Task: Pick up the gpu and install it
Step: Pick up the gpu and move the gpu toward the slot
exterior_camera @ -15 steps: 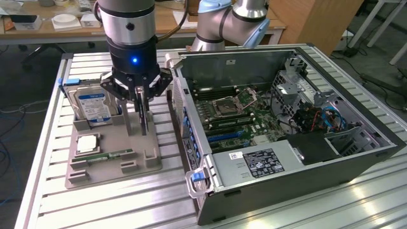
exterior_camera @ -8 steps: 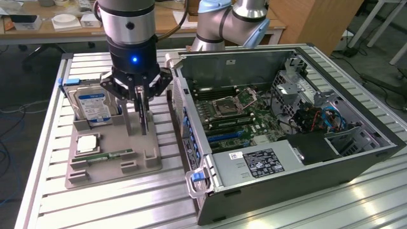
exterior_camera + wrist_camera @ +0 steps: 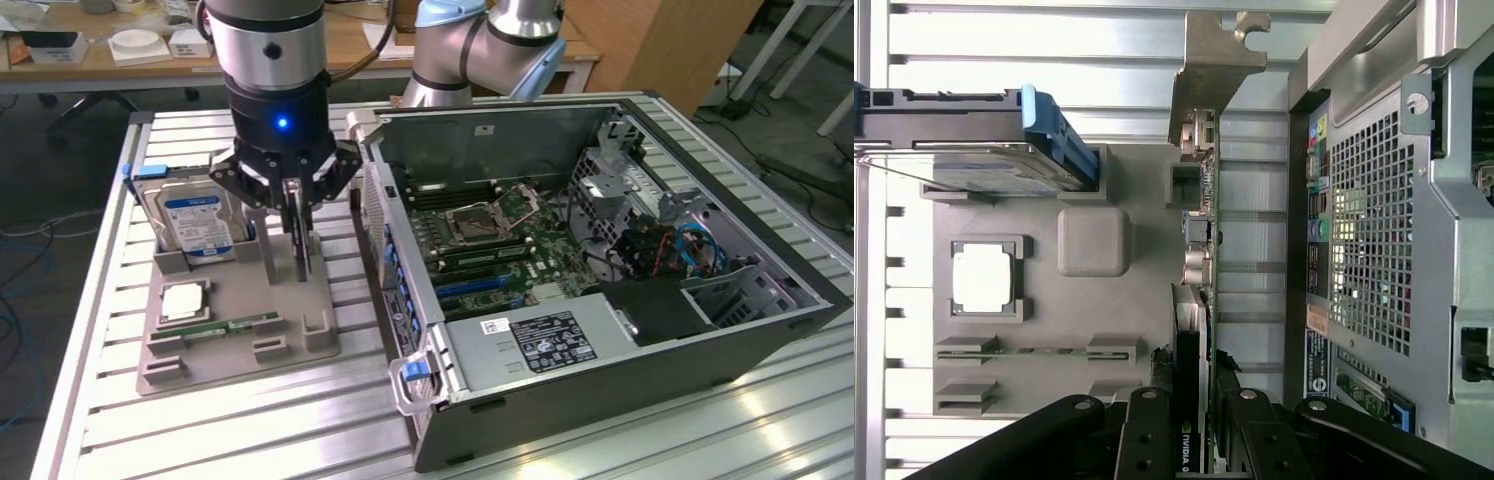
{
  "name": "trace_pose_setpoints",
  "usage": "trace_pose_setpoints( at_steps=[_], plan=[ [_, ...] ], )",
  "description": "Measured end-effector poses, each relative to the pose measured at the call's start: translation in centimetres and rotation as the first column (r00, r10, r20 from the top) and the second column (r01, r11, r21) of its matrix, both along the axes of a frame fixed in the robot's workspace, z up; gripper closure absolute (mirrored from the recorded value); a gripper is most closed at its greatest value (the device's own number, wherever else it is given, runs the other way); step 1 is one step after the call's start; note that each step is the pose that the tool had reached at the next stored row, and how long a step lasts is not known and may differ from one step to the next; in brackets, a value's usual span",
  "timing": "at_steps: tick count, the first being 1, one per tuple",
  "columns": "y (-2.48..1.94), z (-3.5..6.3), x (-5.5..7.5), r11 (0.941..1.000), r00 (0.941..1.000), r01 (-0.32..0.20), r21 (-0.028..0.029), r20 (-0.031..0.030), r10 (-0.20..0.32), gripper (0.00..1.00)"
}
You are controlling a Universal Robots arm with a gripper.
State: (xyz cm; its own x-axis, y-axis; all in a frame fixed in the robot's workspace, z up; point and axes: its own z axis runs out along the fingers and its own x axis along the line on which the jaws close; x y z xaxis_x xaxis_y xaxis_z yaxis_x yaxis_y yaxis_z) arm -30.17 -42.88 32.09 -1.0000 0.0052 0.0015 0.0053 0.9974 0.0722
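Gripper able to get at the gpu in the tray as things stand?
Likely yes: the gripper hangs right over the gpu, which stands on edge in the tray; the hard drive sits to one side, nothing between.

The gripper [image 3: 295,222] pinches the top edge of the gpu [image 3: 303,258], which stands upright in a grey tray [image 3: 234,350], between a hard drive [image 3: 191,215] and an open computer case [image 3: 614,400].

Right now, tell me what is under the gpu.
The grey tray lies under the upright gpu. The card itself hides its lower edge and any slot.
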Motion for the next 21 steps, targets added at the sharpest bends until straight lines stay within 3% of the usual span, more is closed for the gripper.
trace_pose_setpoints(
  at_steps=[10, 14, 21],
  plan=[
    [0.00, 0.51, 0.0, 1.0000, 1.0000, 0.000, 0.0000, -0.0001, 0.000, 0.74],
    [0.00, 2.51, 0.0, 1.0000, 1.0000, 0.000, -0.0003, -0.0001, 0.000, 0.74],
    [0.00, 3.02, 0.0, 0.9999, 1.0000, 0.000, -0.0106, 0.0000, 0.000, 0.74]
  ],
)
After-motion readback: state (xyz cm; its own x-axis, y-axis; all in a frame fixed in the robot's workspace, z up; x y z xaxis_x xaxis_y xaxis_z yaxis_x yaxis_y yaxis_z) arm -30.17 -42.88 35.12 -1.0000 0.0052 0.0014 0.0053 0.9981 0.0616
